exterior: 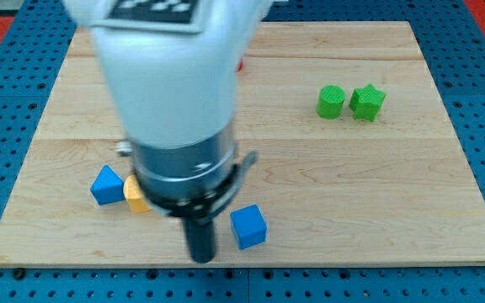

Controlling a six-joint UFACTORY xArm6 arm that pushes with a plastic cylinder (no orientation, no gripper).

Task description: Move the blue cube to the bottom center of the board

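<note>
A blue cube (248, 226) lies near the bottom centre of the wooden board (352, 185). My tip (201, 258) is just to the cube's left and slightly lower, close to it; I cannot tell if it touches. A second blue block (105, 185) lies at the view's lower left, with a yellow block (135, 195) right beside it, partly hidden by the arm.
A green cylinder (331, 102) and a green star-shaped block (367, 102) sit side by side at the upper right. A bit of a red block (241, 64) shows at the arm's right edge near the top. The arm's bulky white body hides the upper-left middle of the board.
</note>
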